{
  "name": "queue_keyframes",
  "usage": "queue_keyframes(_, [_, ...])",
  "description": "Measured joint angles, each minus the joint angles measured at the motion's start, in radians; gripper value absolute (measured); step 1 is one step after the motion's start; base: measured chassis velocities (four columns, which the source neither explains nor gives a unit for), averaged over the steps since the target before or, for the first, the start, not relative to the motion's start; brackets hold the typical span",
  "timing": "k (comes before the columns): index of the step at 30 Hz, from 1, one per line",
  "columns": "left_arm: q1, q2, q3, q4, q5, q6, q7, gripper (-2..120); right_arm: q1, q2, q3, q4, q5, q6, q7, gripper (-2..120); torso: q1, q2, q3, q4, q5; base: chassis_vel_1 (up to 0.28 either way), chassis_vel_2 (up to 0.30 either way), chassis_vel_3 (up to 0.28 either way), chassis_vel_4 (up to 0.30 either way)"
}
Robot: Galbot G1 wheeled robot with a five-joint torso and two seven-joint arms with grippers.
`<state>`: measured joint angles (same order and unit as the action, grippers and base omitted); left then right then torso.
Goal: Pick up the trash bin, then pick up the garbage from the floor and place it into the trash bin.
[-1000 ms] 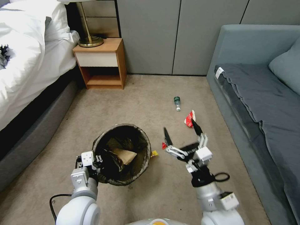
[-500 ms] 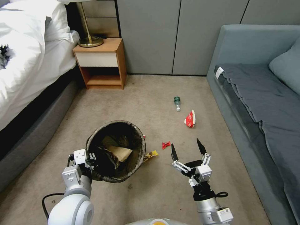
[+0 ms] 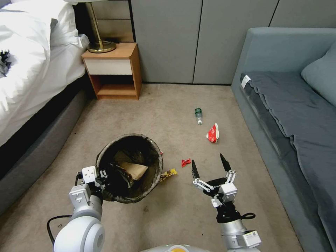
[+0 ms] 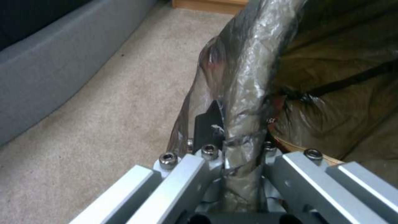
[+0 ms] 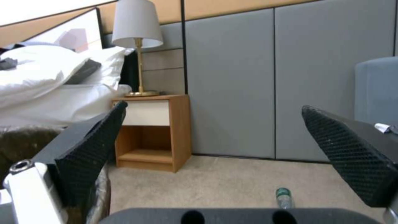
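Left gripper [image 3: 101, 175]: clamped on round bag-lined trash bin [image 3: 154, 154] near rim.
Right gripper [image 3: 209, 168]: spread, over open carpet [image 3: 168, 115].
Floor garbage: at least five pieces — green-capped bottle [image 3: 198, 115], red-white wrapper [image 3: 212, 133], small red wrapper [image 3: 186, 162], yellow wrapper [image 3: 169, 172], another small red piece at bin's right edge.

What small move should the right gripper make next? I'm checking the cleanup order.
Probably lower the right gripper forward and slightly left onto the small red wrapper. It hangs open and empty above the carpet, and that wrapper is the nearest litter to it, lying just beyond its left fingertip. The left gripper already holds the trash bin by its rim, close beside it.
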<state>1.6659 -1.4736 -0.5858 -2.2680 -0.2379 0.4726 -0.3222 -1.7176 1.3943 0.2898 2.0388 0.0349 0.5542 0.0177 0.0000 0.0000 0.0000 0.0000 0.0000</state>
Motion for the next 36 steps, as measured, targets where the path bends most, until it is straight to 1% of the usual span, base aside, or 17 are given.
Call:
queue_keyframes(18, [0.004, -0.001, 0.003, 0.002, 0.004, -0.004, 0.0, 0, 0.015, 0.007, 0.006, 0.004, 0.001, -0.01, 0.004, 100, 0.0, 0.0, 0.0, 0.0, 0.0, -0.008, 0.006, 0.01, -0.006])
queue_keyframes(23, [0.004, -0.002, 0.003, 0.005, 0.005, -0.004, 0.0, 0, 0.019, 0.006, 0.005, 0.004, 0.005, -0.01, 0.001, 100, 0.0, 0.0, 0.0, 0.0, 0.0001, -0.133, 0.136, 0.153, -0.134])
queue_keyframes(29, [0.003, -0.001, 0.003, 0.006, 0.005, -0.005, 0.0, 0, 0.024, 0.004, 0.006, 0.002, 0.005, -0.007, -0.012, 100, 0.0, 0.0, 0.0, 0.0, 0.0, -0.227, 0.218, 0.223, -0.236])
queue_keyframes(33, [0.002, -0.002, 0.003, 0.006, 0.005, -0.005, 0.001, 0, 0.041, 0.004, 0.008, -0.006, 0.01, 0.017, -0.035, 100, 0.0, 0.0, 0.0, 0.0001, -0.0001, -0.221, 0.175, 0.167, -0.2])
queue_keyframes(34, [0.002, -0.002, 0.003, 0.006, 0.006, -0.005, 0.001, 0, 0.043, 0.004, 0.008, -0.008, 0.01, 0.022, -0.04, 100, 0.0, 0.0, 0.0, 0.0, 0.0003, -0.125, 0.141, 0.161, -0.081])
queue_keyframes(36, [0.002, -0.002, 0.003, 0.006, 0.006, -0.005, 0.001, 0, 0.046, 0.004, 0.008, -0.01, 0.01, 0.028, -0.044, 100, 0.0, 0.0, 0.0, 0.0, -0.0002, -0.062, 0.025, 0.038, -0.041])
